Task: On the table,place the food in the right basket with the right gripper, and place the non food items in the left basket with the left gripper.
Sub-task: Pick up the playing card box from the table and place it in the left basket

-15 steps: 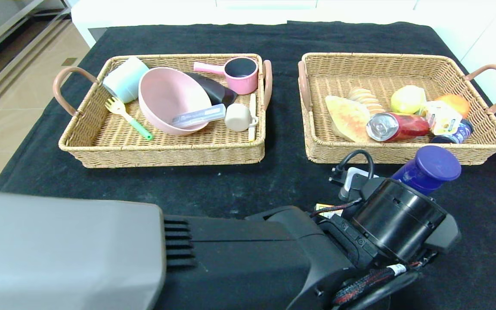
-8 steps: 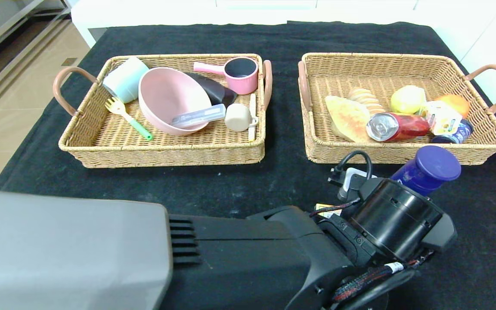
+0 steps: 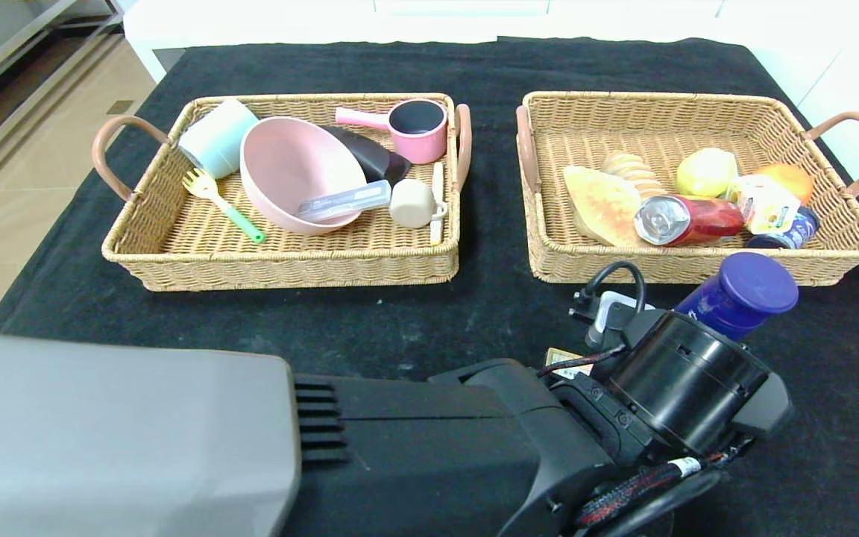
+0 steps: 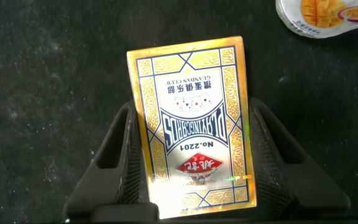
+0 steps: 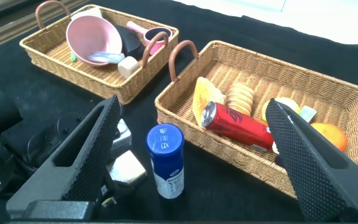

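Observation:
A gold and blue playing-card box (image 4: 191, 124) lies flat on the black cloth. My left gripper (image 4: 192, 109) straddles it, pads pressed against its two long edges. In the head view the left arm's wrist (image 3: 687, 388) covers that gripper, and only a corner of the box (image 3: 567, 358) peeks out. A blue-capped bottle (image 3: 739, 292) stands upright just beyond the wrist, in front of the right basket (image 3: 698, 268). My right gripper (image 5: 194, 109) hovers open above the table's near side, holding nothing, with the bottle (image 5: 166, 160) well ahead of it.
The left basket (image 3: 176, 250) holds a pink bowl (image 3: 299, 175), a cup, a fork and a small pot. The right basket contains bread, a red can (image 3: 687, 218), fruit and packets. A white packet with a mango picture (image 4: 328, 15) lies on the cloth near the card box.
The left arm has settled a little over the card box, and its jaws have narrowed onto the box's sides. The right gripper and all basket contents are unmoved.

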Controlling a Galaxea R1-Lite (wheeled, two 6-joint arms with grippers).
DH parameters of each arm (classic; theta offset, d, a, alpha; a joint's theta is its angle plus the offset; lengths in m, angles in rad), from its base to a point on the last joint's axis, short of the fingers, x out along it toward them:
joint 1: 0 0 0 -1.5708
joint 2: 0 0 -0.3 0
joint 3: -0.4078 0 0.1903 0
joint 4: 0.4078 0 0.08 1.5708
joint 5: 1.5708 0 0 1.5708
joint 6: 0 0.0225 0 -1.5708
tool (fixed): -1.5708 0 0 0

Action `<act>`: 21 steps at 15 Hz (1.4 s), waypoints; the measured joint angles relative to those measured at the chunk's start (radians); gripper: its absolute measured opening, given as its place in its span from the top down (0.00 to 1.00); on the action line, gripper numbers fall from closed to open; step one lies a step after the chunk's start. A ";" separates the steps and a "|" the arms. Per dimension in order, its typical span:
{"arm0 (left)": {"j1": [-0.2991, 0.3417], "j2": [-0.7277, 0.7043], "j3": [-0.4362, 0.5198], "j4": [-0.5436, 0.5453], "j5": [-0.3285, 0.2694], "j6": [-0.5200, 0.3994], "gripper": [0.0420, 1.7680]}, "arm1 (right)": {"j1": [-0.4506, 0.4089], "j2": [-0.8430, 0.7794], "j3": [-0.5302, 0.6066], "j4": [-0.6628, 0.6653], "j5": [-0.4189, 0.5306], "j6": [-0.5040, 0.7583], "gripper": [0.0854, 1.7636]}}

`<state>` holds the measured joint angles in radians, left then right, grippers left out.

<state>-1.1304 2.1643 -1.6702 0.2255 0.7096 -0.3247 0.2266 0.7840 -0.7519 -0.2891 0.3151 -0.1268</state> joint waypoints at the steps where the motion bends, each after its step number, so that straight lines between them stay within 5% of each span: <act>1: 0.000 0.000 0.000 0.000 0.000 -0.001 0.42 | 0.000 0.000 0.000 0.000 0.000 0.000 0.03; 21: -0.016 -0.098 0.006 0.018 0.024 0.025 0.42 | 0.005 0.003 0.010 0.001 0.001 -0.004 0.03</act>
<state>-1.1460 2.0662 -1.6645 0.2434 0.7340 -0.3000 0.2313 0.7866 -0.7421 -0.2881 0.3164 -0.1306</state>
